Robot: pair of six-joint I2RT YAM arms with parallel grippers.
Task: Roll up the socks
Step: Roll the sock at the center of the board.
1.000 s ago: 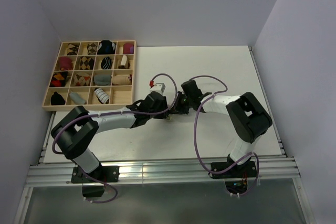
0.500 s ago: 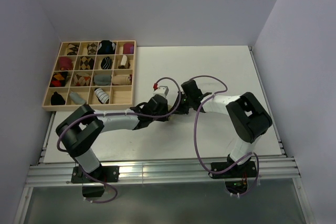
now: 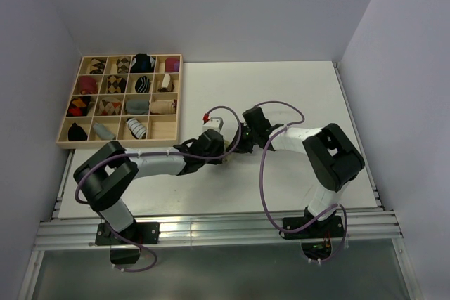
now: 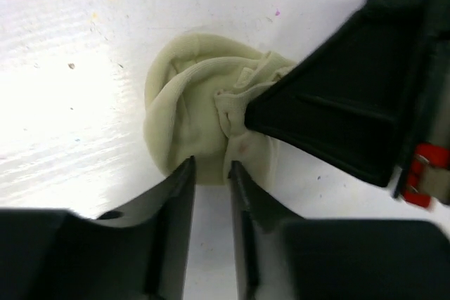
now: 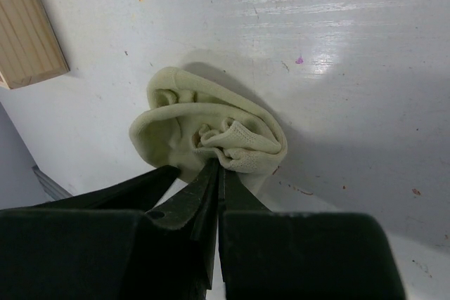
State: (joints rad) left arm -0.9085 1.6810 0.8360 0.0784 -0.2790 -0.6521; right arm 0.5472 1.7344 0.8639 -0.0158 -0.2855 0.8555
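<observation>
Now, right claw (image 5: 219, 166) tight on socks (image 5: 184, 126).

Left claw (image 4: 211, 166) a little lower

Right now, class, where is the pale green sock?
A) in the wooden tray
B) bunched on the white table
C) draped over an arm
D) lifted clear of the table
B: the sock lies bunched on the table, a fold pinched by the right fingers.
</observation>
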